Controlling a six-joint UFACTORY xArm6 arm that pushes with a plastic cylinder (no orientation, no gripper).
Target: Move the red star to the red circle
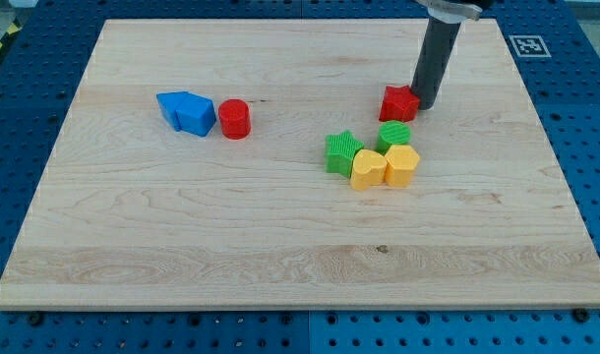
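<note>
My tip (422,105) rests on the worktop (280,256) touching the right side of the red star (399,102), as seen in the view. This placement suits the task: the red circle (234,119) lies well apart toward the view's left, so contact on the star's right side would drive it leftward toward that target. The arm carries no gripper; there is only the rod, so nothing is clasped or released, and the star is merely contacted.

The red circle stands just beside a blue block group (187,111), apparently touching it; whether this is one blue block or two cannot be told, and its shape is unclear.

Below the red star sits a cluster: a green star (342,151), a green round block (394,135), a yellow heart-like block (367,169) and a yellow block (402,165) of uncertain shape. A straight leftward path appears to pass above this cluster.

The rod's upper part is cut off at the view's top. The exact contact between tip and star is hard to make out.
</note>
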